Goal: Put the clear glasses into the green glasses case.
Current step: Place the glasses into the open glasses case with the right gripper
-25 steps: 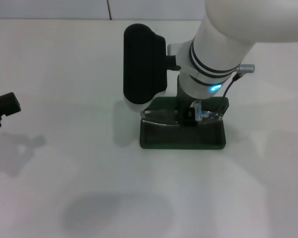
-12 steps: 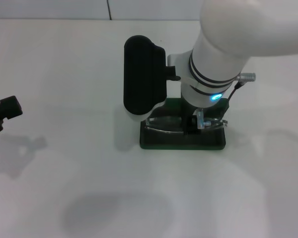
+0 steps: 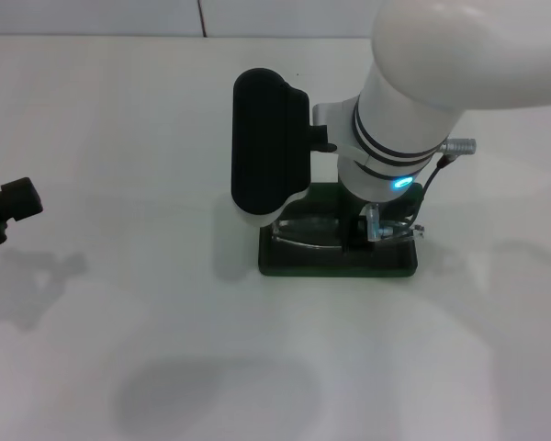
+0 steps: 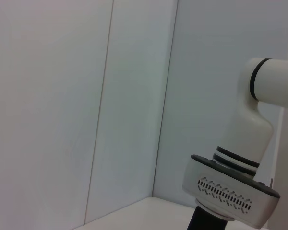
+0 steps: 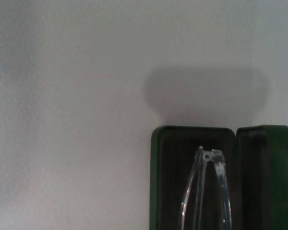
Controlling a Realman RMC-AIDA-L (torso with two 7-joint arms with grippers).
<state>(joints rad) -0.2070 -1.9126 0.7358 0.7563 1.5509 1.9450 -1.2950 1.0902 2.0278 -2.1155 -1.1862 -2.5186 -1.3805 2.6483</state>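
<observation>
Centre-right of the head view, arm: the big white right arm and its black wrist block (image 3: pixel 268 142) hang over the green glasses case (image 3: pixel 338 262), hiding its far half.
Surroundings: bare white table (image 3: pixel 119 303) on every side of the case; pale wall panels fill the left wrist view.
Open room: wide free surface toward the lower and left parts of the head view.
Case: open, dark lining up.
Clear glasses (image 3: pixel 305 231): low over the open tray, spanning its width; contact with the lining cannot be told.
Right gripper (image 3: pixel 363 230): narrow, pinching the glasses near their middle.
Left gripper (image 3: pixel 7 202): idle at the left edge, fingers unreadable.
</observation>
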